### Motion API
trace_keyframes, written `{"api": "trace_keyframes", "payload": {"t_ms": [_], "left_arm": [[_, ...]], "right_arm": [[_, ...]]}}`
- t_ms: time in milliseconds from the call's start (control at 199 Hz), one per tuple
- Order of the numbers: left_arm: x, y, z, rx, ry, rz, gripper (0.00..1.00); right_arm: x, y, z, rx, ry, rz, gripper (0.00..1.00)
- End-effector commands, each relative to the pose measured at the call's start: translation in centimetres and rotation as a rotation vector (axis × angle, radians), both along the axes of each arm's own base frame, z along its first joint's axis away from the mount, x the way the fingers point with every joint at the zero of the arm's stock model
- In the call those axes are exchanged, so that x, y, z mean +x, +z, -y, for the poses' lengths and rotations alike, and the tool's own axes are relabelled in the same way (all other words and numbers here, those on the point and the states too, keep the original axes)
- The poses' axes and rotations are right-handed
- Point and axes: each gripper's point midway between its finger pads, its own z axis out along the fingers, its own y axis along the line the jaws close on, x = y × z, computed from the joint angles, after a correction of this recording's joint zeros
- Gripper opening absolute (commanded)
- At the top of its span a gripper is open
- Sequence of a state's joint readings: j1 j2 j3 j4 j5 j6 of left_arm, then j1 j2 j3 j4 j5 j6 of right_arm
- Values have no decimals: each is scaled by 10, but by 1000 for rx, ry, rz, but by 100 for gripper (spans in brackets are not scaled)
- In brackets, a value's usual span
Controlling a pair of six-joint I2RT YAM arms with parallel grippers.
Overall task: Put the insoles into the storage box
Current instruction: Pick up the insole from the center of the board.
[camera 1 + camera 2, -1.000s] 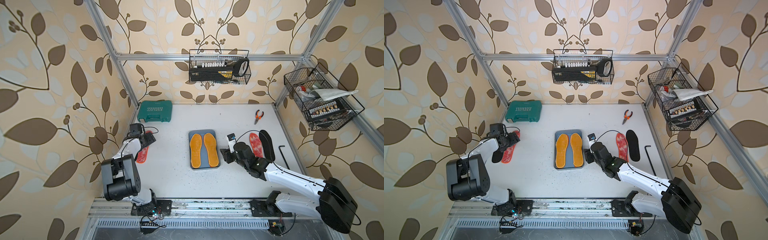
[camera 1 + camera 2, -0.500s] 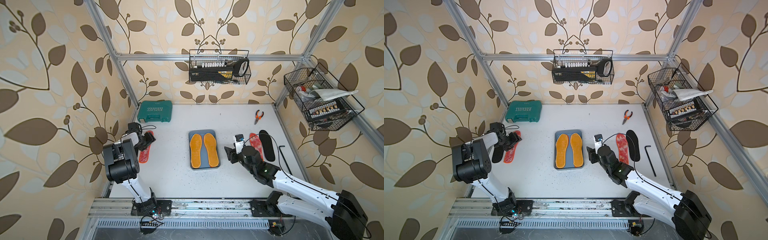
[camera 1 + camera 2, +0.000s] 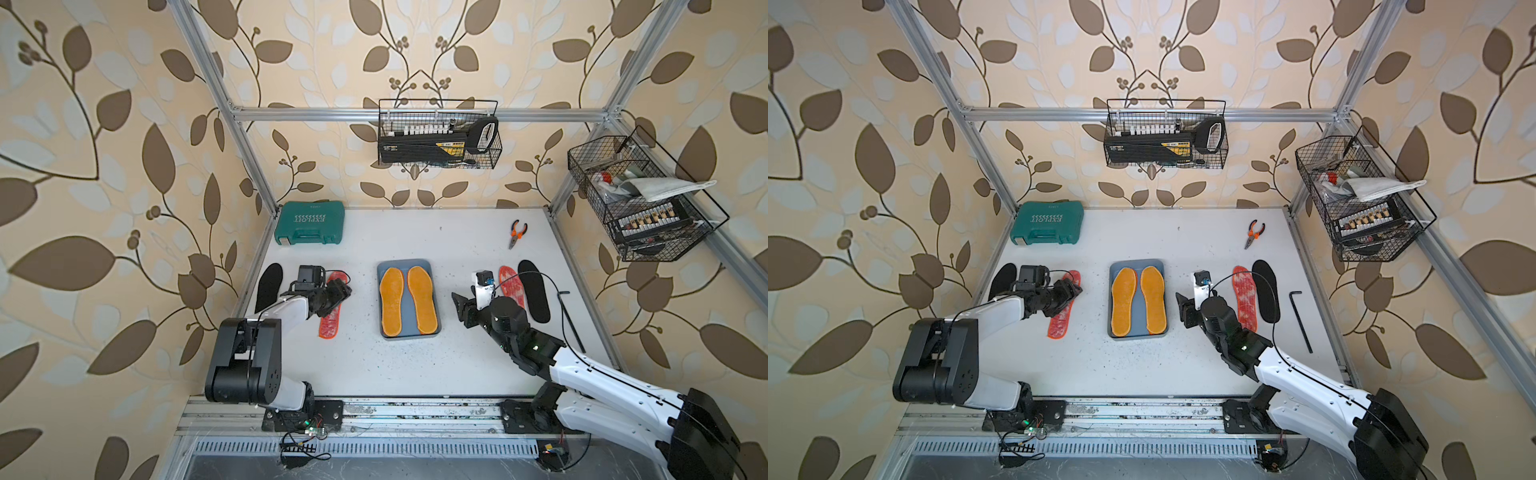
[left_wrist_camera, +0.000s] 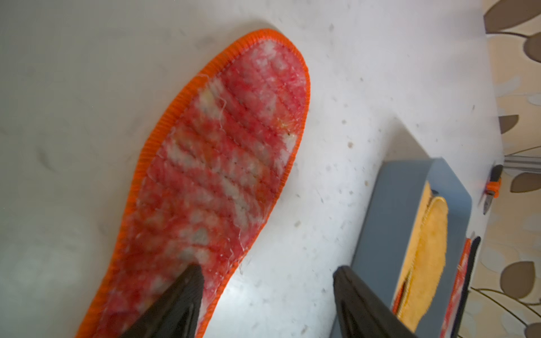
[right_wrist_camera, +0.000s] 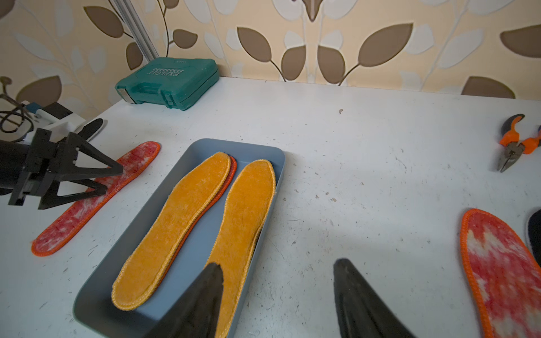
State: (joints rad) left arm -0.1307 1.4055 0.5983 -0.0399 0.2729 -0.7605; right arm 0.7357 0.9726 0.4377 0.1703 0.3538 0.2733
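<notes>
Right wrist, unlike overhead, shows orange edging [image 5: 231, 172], seemingly beneath yellow insole [image 5: 175, 228].

— What's beneath the yellow insoles [image 5: 175, 222] in the storage box [image 5: 243, 146]?
— Mostly hidden: just an orange edging [image 5: 233, 169] shows. The left pincer [image 3: 340, 295] covers the middle of the left red insole [image 3: 330, 324].

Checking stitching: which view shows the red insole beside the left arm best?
Left wrist: the red insole is large and close, stitching visible. Both top views show it small, partly under the left gripper; right wrist, obliquely.
</notes>
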Motion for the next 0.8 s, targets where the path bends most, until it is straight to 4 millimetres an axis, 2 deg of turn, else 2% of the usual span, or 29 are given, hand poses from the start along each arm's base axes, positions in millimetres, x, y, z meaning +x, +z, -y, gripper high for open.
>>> {"api": "trace_keyframes", "payload": {"t_ms": [0,201,281,376,496,592,797], "left_arm": [[14,30,0,-21,99,90,76],[13,79,2,12,25,189,80],[9,88,-8,98,2,201,82],[6,82,-24,144,0,177,83],[4,60,-41,80,31,117,83],[3,44,-46,9,40,95,83],[0,19,-50,23,16,30,79]], "right_arm": [[3,1,-15,-7,54,-10,63],[4,-8,-30,-19,116,-55,63],[3,-10,-36,-15,146,-64,63],[1,-11,-40,-7,167,-76,63],[-2,-8,-45,23,202,-65,63],[-8,-3,-51,48,249,-45,64],[-8,-3,-51,46,247,-45,64]]}}
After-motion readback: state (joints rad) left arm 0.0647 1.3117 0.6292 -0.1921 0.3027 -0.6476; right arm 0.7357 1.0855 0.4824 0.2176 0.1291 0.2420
